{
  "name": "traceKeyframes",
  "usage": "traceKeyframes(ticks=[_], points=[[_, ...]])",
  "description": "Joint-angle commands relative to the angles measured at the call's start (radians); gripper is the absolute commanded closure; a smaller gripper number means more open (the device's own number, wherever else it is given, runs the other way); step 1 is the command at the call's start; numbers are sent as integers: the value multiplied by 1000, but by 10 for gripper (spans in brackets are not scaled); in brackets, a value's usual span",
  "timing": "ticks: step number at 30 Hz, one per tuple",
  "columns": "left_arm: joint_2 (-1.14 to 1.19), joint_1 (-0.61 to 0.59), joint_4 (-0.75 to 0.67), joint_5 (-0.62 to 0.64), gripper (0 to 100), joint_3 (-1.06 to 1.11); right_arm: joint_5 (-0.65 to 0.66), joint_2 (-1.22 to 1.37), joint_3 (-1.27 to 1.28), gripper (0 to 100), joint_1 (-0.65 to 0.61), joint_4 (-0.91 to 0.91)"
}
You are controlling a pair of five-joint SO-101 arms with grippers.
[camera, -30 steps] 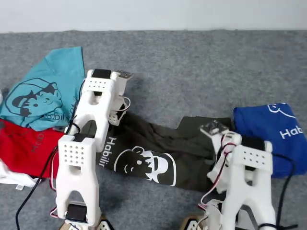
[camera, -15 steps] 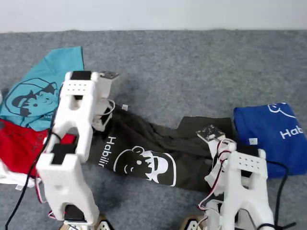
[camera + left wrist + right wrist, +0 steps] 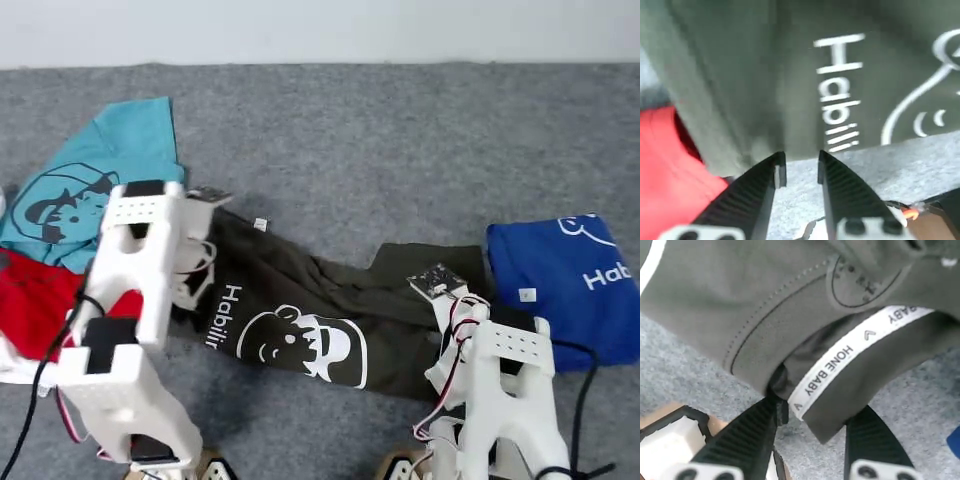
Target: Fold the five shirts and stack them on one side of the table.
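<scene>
While the crumpled dark olive cotton shirt with a white cartoon print [image 3: 380, 310] is sprawling across the middle of the grey carpet-like tabletop [image 3: 400, 150], the folded blue shirt [image 3: 560, 290] is sitting at the right edge, probably beginning the stack. The right gripper [image 3: 820, 415], jaws spread, is straddling the olive collar. The left gripper [image 3: 800, 160], narrowly parted and pinching nothing, is hovering at the opposite edge, seemingly to straighten it. A plain white wall [image 3: 320, 30] is bordering the far side.

White lettering beside a cartoon face on the dark green shirt [image 3: 330, 300], and on the blue shirt [image 3: 560, 290]. Printed white neck tape [image 3: 840, 360] in the dark green shirt's collar.
</scene>
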Motion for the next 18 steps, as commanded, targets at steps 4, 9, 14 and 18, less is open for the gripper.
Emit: traceKeyframes(ticks=[4,9,14,18], points=[[-5,-84,-3,-58,879,-4,14,-21,-21,808,-10,-1],[-2,-81,55,-58,877,-90,14,-21,-21,808,-10,1],[9,-78,74,-58,877,-170,14,-21,-20,808,-10,1],[60,-94,72,-61,877,-162,14,-21,-17,808,-8,1]])
